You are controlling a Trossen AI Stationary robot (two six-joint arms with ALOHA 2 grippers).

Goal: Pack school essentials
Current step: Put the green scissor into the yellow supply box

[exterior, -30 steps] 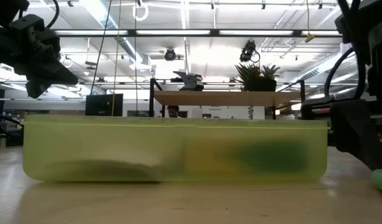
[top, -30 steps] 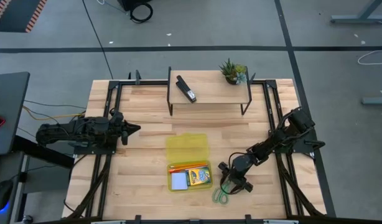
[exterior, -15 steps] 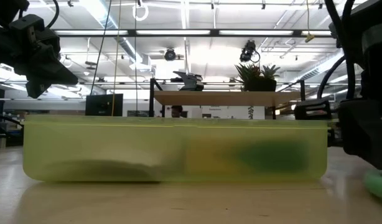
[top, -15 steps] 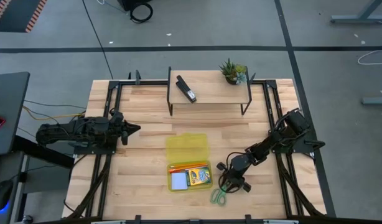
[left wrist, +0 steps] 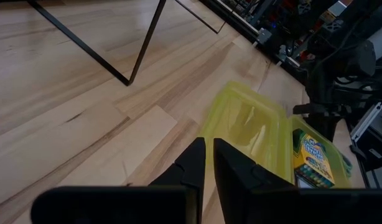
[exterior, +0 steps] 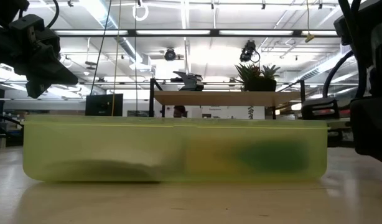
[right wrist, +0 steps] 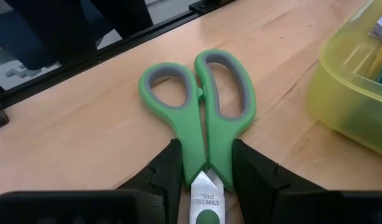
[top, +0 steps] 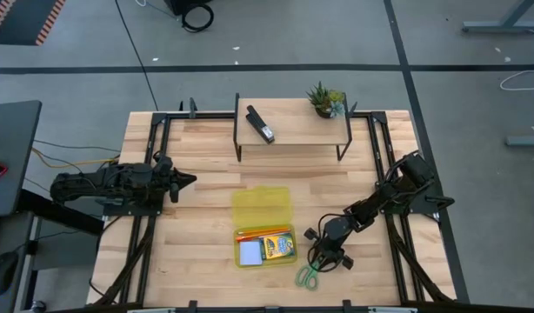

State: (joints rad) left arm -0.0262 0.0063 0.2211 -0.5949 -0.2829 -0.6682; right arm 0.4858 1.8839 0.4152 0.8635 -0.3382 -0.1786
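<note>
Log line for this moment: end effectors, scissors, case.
right end effector: shut on green-handled scissors, beside case | left end effector: shut, idle at table's left | yellow case: open

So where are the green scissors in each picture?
High view: green scissors lie on the table right of the yellow case, under the right hand.
Low view: not visible.
Left wrist view: not visible.
Right wrist view: centre, handles pointing away, shanks between that hand's fingers.
Shared landmark: the yellow case, in all four views.

Smooth pale wood table (top: pixel 206 204); translucent yellow plastic case (top: pixel 262 209); glossy green-handled scissors (right wrist: pixel 200 112).
</note>
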